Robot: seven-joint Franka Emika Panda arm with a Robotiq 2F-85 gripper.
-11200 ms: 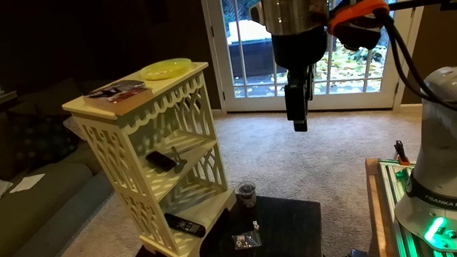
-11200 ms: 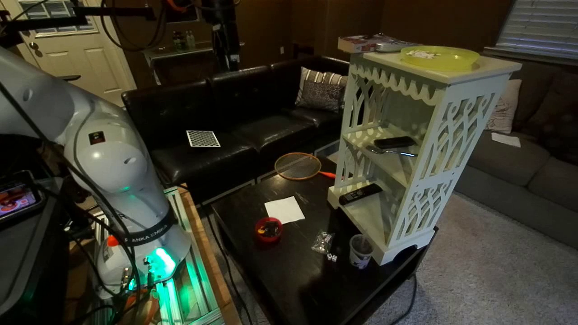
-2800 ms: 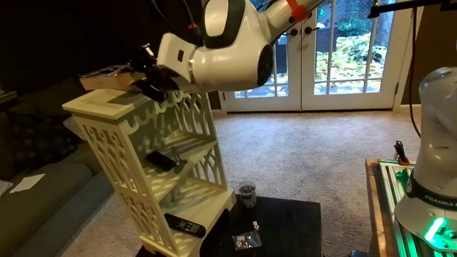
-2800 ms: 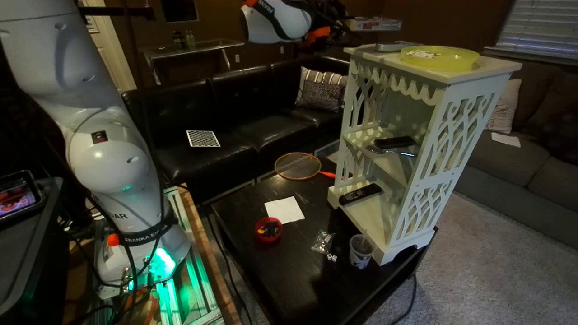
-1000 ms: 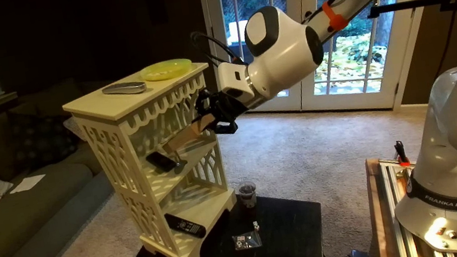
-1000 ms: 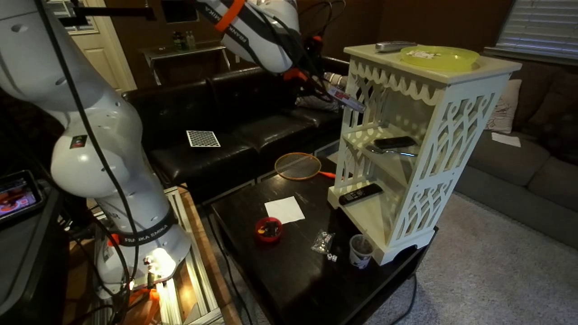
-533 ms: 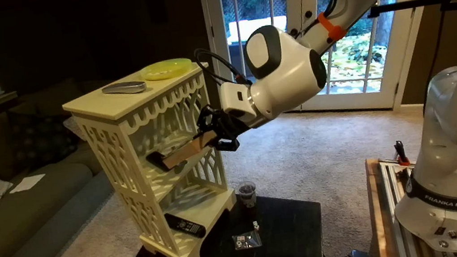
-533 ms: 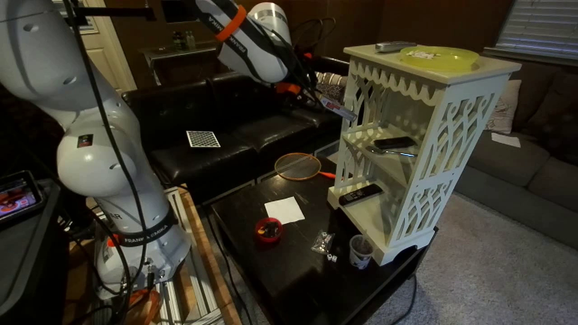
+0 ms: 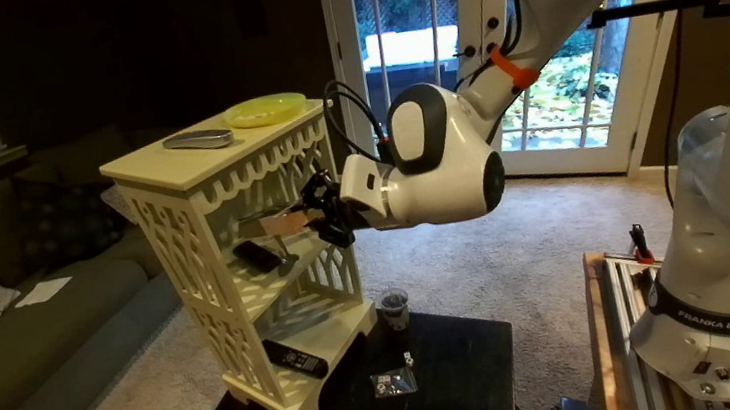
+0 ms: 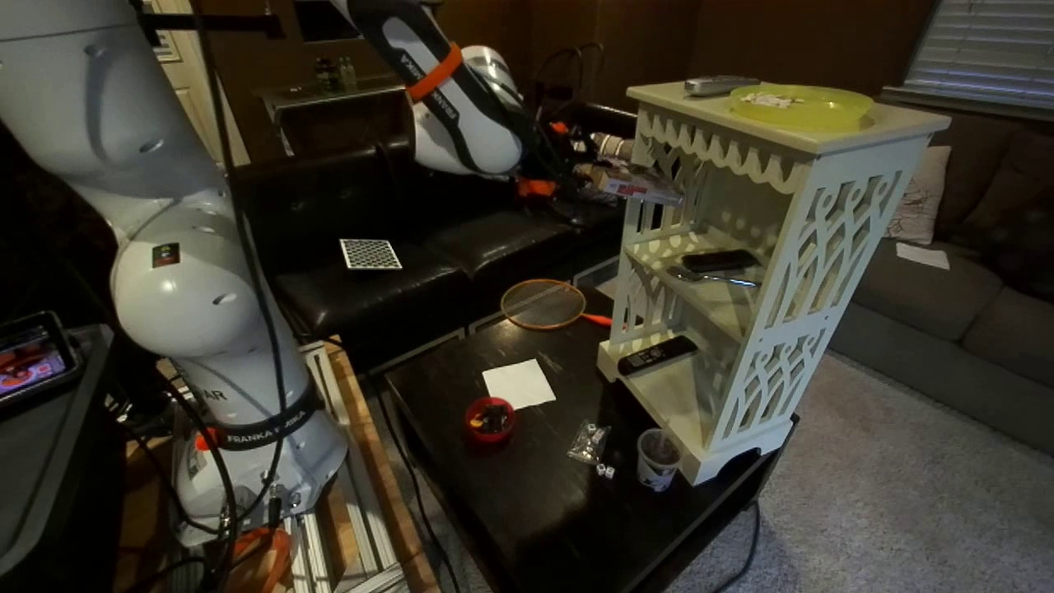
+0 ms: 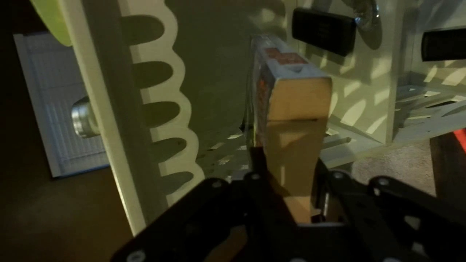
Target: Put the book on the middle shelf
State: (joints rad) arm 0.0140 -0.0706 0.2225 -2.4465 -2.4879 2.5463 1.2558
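Note:
The book (image 9: 284, 223), with pale page edges and a red-marked cover, is gripped at one end by my gripper (image 11: 289, 158). In the wrist view its fingers (image 11: 257, 156) press on the book's two covers. Nearly level, the book (image 10: 642, 186) points at the rack's upper opening, above the middle shelf (image 9: 258, 289) and apart from it. In the wrist view its far end stands between the scalloped trim and the middle shelf (image 11: 351, 78). How deep the tip reaches past the rack's front edge I cannot tell.
On the middle shelf lie a black phone-like bar (image 9: 257, 256) and a spoon (image 10: 712, 277). Scalloped trim (image 11: 182, 98) hangs under the top board, which carries a yellow-green dish (image 9: 264, 111) and a silver case (image 9: 198, 141). A remote (image 9: 296, 358) rests on the lowest board.
Earlier the book lay on the rack's top; it was lifted off and lowered in front of the opening. Over the last half second it has levelled out from a downward tilt.

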